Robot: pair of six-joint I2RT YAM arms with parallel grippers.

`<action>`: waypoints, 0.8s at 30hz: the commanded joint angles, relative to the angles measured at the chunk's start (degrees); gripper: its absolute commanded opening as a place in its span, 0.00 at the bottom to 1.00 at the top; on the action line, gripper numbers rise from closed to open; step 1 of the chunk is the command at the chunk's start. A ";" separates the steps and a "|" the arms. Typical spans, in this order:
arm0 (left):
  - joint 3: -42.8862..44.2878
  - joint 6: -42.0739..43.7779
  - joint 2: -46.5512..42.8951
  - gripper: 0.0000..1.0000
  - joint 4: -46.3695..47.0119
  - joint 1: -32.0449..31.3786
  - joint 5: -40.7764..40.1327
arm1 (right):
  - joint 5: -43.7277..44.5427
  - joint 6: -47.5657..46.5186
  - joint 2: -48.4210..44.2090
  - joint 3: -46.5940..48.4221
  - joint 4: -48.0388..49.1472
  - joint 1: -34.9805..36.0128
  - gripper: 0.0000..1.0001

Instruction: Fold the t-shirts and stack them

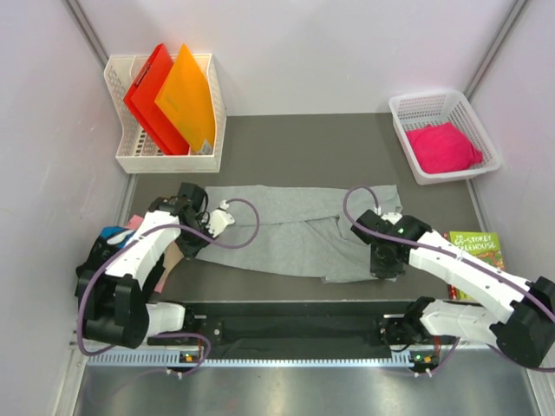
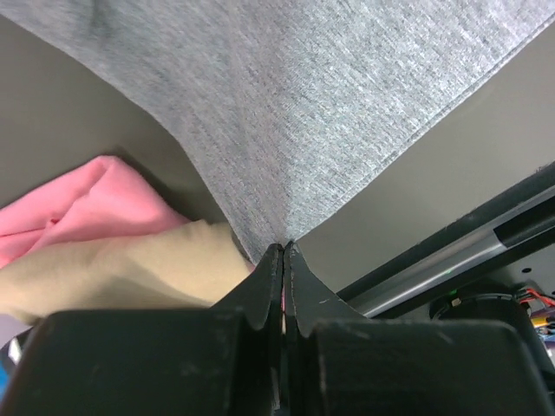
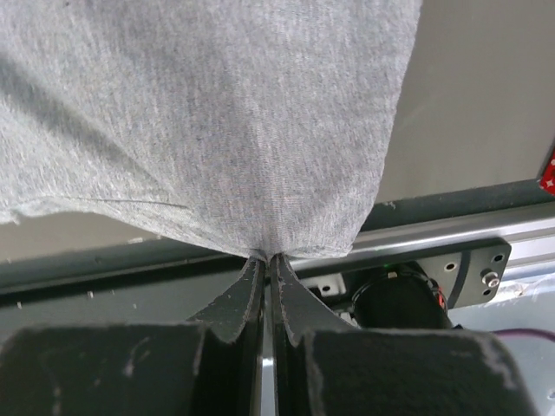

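Grey t-shirt (image 1: 286,230) lies stretched L-to-R across the middle of the table (image 1: 303,139), a bit rumpled, with folds running along it. Both arms are on it at its near edge. Left gripper (image 1: 192,249) has the near-left corner: in the left wrist cam the jaws are pressed tight together w/ grey cloth (image 2: 329,113) pinched at the tips (image 2: 284,251), fabric fanning out from the pinch. Right gripper (image 1: 382,267) is at the near-right corner, and it's the same story: jaws closed on the hem (image 3: 264,258), grey cloth (image 3: 217,113) spreading away from them, rail at the table's near edge visible past it.

Just beside the left pinch there's a pink cloth (image 2: 78,208) and a beige cloth (image 2: 113,273), bunched at the left edge; from the top cam a bit of blue cloth (image 1: 113,232) peeks out there too, mostly hidden by the arm.

Pink t-shirt (image 1: 444,147) sits crumpled in the white basket (image 1: 408,108), far-right corner. Far-left corner: white rack (image 1: 121,160) w/ a red folder (image 1: 152,95) and an orange folder (image 1: 186,95) standing tilted. Green book (image 1: 475,244) lies at the right edge, partly under the right arm.
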 commanded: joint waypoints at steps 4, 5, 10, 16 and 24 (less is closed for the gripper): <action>4.64 1.26 -2.46 0.00 -4.86 0.33 -0.86 | -4.79 1.50 -4.59 -0.79 -6.56 3.99 0.00; 5.08 1.26 -2.46 0.00 -4.86 0.42 -0.95 | -5.32 1.32 -4.86 -0.62 -6.83 4.00 0.00; 8.06 1.35 0.87 0.00 -2.15 0.33 -1.21 | -1.55 -2.88 -1.36 5.88 -8.33 1.46 0.02; 15.79 1.96 9.92 0.00 4.88 0.33 -3.58 | 0.13 -11.14 4.10 11.86 -3.15 -8.65 0.02; 30.03 0.91 27.67 0.00 7.53 0.24 -5.07 | 0.74 -18.89 14.63 18.28 5.29 -19.90 0.01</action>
